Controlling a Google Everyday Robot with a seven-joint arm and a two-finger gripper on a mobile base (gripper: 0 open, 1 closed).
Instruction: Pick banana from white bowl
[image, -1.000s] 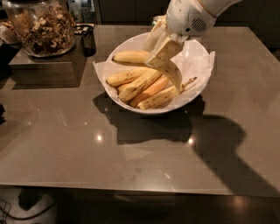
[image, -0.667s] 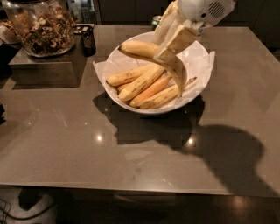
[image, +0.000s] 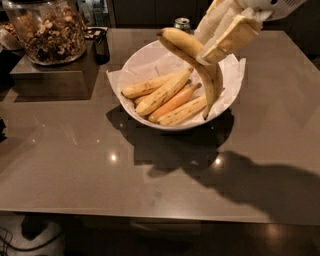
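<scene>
Camera view: gripper (image: 207, 52), upper right of frame, is clamped on the banana (image: 214, 82) near its top bend. It hangs mostly downward, lower tip dipping inside the white bowl (image: 170, 126) beside the other bananas (image: 160, 95). I'd guess straight up clears it.

Dim room, light came from above. Hand (image: 206, 52), far right over white bowl (image: 140, 65), gripping banana (image: 212, 80), threw big dark shadow on near-right desk (image: 65, 165); small glare spots showed there.
</scene>
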